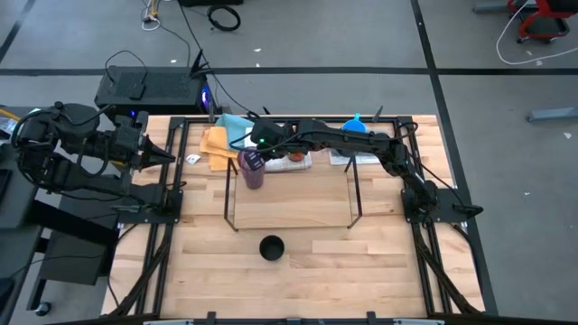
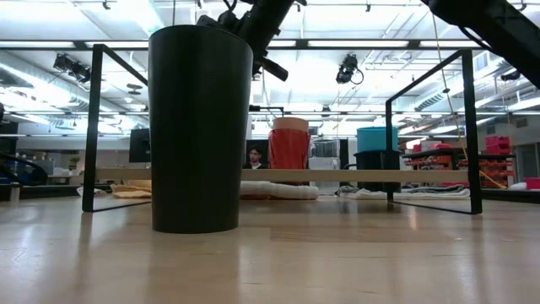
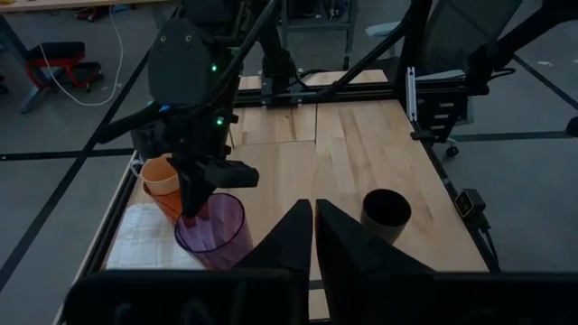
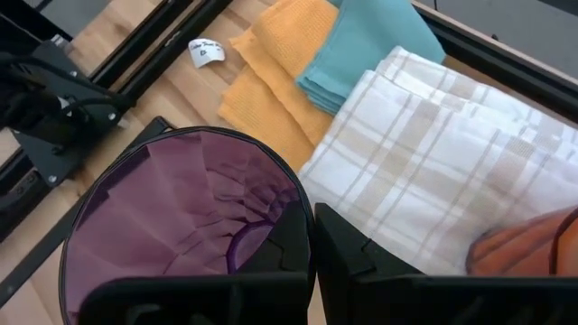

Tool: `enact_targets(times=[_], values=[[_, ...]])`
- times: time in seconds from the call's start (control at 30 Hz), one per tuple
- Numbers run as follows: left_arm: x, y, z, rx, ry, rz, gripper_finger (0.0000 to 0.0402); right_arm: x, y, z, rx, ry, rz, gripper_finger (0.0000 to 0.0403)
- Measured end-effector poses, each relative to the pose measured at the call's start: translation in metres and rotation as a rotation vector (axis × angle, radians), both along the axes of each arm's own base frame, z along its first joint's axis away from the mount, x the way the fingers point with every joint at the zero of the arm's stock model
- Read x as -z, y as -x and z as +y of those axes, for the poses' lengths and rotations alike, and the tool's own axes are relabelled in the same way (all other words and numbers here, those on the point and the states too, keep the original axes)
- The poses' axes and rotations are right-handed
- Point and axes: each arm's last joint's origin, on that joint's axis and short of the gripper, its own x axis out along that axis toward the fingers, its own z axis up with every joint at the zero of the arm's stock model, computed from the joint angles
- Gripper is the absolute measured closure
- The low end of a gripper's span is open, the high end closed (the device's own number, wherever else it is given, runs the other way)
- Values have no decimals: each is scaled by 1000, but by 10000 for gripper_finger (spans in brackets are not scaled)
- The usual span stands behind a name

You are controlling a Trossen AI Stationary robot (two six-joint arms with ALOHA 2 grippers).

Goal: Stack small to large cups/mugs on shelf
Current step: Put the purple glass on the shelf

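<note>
Translucent purple cup [image 4: 181, 226] – rim pinched – right tool [image 4: 312, 236].

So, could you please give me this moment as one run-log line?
right end effector: shut on purple cup rim, at shelf | left end effector: shut, empty, table's left edge | black cup: upright, in front of shelf

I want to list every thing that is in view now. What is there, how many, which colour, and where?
purple cup: one, purple, at the shelf's back-left corner
black cup: one, black, on the table in front of the shelf
orange cup: one, orange, on the checked towel
blue cup: one, bright blue, at the table's back edge
shelf: one, black rod, mid-table
cloths: two, orange and teal, back left
checked towel: one, white-beige, beside the cloths
table: one, light wood
right gripper: shut on the purple cup's rim
left gripper: shut, off the table's left side
</note>
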Motion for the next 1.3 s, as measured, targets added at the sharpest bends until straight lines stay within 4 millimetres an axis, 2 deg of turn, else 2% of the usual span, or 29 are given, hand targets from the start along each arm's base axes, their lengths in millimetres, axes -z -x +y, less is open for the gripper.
enact_targets(times=[0.27,0.53,0.83,1.3], values=[[0,0,0,0,0,0,367,0,-2,10,-24,2,-2,396],[0,0,0,8,-19,0,378,0,-2,13,-29,11,1,396],[0,0,0,8,-18,0,367,-1,-3,13,-30,14,-12,376],[0,0,0,8,-20,0,374,-2,-5,13,-42,-8,-42,346]])
